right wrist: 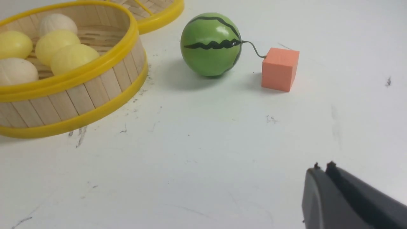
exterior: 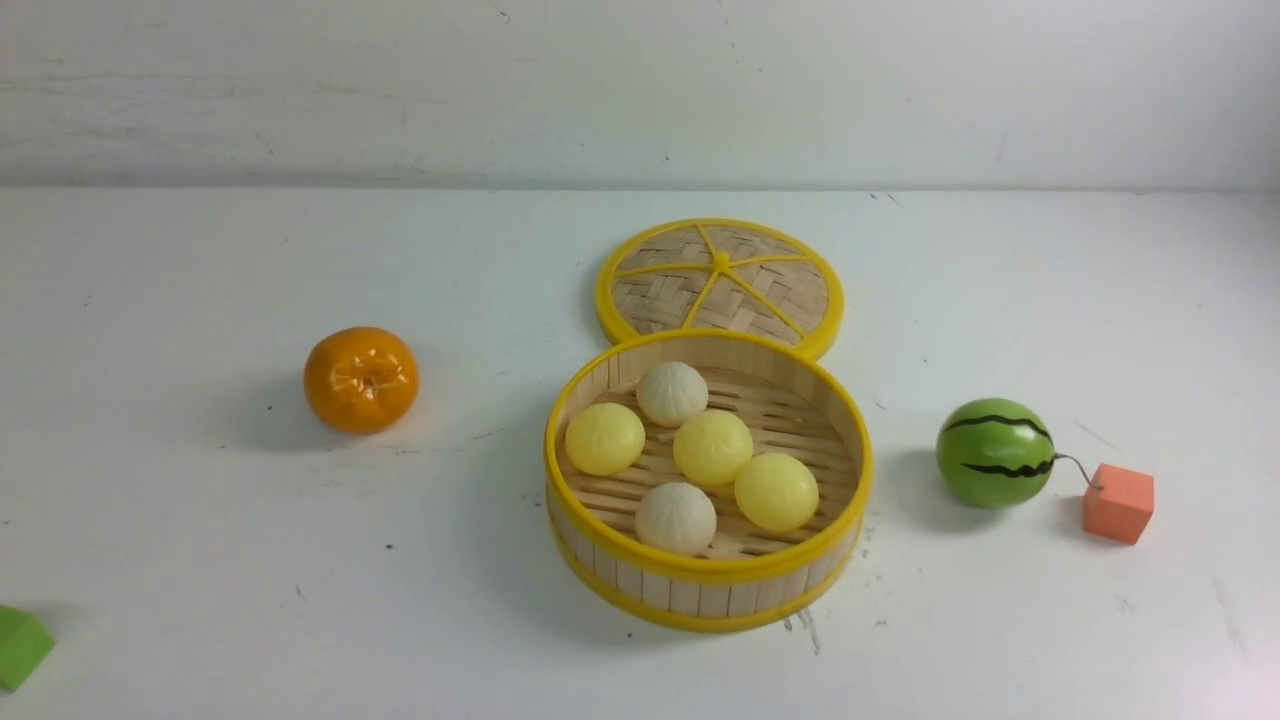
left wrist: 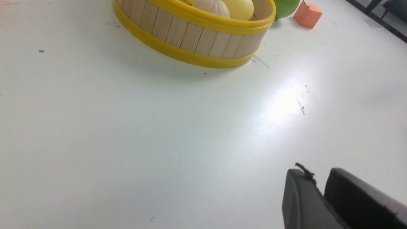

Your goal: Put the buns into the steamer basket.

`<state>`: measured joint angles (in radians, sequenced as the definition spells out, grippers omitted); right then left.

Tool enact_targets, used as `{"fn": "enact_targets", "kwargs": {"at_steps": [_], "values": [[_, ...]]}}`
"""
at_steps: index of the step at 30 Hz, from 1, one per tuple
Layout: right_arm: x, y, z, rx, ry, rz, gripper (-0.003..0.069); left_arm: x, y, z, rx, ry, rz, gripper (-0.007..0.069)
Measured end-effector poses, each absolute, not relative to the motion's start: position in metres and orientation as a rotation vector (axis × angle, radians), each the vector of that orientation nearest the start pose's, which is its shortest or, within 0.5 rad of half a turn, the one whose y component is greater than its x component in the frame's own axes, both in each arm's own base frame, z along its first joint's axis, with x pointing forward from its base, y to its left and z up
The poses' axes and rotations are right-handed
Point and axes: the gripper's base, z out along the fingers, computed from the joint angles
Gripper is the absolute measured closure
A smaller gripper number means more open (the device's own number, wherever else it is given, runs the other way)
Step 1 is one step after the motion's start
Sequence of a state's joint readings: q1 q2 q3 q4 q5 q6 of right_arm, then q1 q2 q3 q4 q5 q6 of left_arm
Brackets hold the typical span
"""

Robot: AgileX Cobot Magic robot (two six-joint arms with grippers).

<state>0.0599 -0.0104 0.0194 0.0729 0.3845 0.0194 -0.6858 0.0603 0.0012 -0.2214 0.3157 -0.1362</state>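
The steamer basket (exterior: 706, 575) stands mid-table with all five buns inside: two cream-white pleated ones (exterior: 672, 392) (exterior: 676, 518) and three smooth pale yellow ones (exterior: 604, 438) (exterior: 712, 447) (exterior: 776, 491). The basket also shows in the left wrist view (left wrist: 190, 35) and in the right wrist view (right wrist: 79, 98), with buns (right wrist: 73, 57) in it. My left gripper (left wrist: 316, 176) is part open and empty over bare table, short of the basket. My right gripper (right wrist: 322, 168) is shut and empty over bare table, short of the watermelon ball. Neither gripper shows in the front view.
The woven yellow-spoked lid (exterior: 720, 280) lies flat behind the basket, touching it. An orange (exterior: 361, 379) sits to the left. A green striped watermelon ball (exterior: 995, 452) and an orange cube (exterior: 1117, 503) sit to the right. A green block (exterior: 20, 645) lies at the front left edge.
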Motion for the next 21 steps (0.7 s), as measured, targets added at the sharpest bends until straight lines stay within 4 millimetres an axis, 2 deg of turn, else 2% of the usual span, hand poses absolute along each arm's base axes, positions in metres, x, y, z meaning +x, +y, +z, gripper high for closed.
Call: {"fn": "enact_targets", "kwargs": {"at_steps": [6, 8, 13, 16, 21], "values": [[0.052, 0.006, 0.173, 0.007, 1.878, 0.127, 0.064, 0.042, -0.04, 0.183, 0.372, 1.865, -0.743, 0.0507], [0.052, 0.006, 0.173, 0.007, 1.878, 0.127, 0.0637, 0.046, -0.037, 0.187, 0.302, 1.817, -0.692, 0.0528], [0.052, 0.006, 0.173, 0.007, 1.878, 0.127, 0.0631, 0.055, -0.022, 0.193, 0.043, 1.751, -0.507, 0.0638], [0.052, 0.006, 0.173, 0.007, 1.878, 0.127, 0.0627, 0.054, -0.016, 0.183, -0.034, 1.775, -0.42, 0.0638], [0.052, 0.006, 0.173, 0.007, 1.879, 0.127, 0.0619, 0.051, -0.015, 0.17, -0.089, 1.89, -0.402, 0.0638]]}}
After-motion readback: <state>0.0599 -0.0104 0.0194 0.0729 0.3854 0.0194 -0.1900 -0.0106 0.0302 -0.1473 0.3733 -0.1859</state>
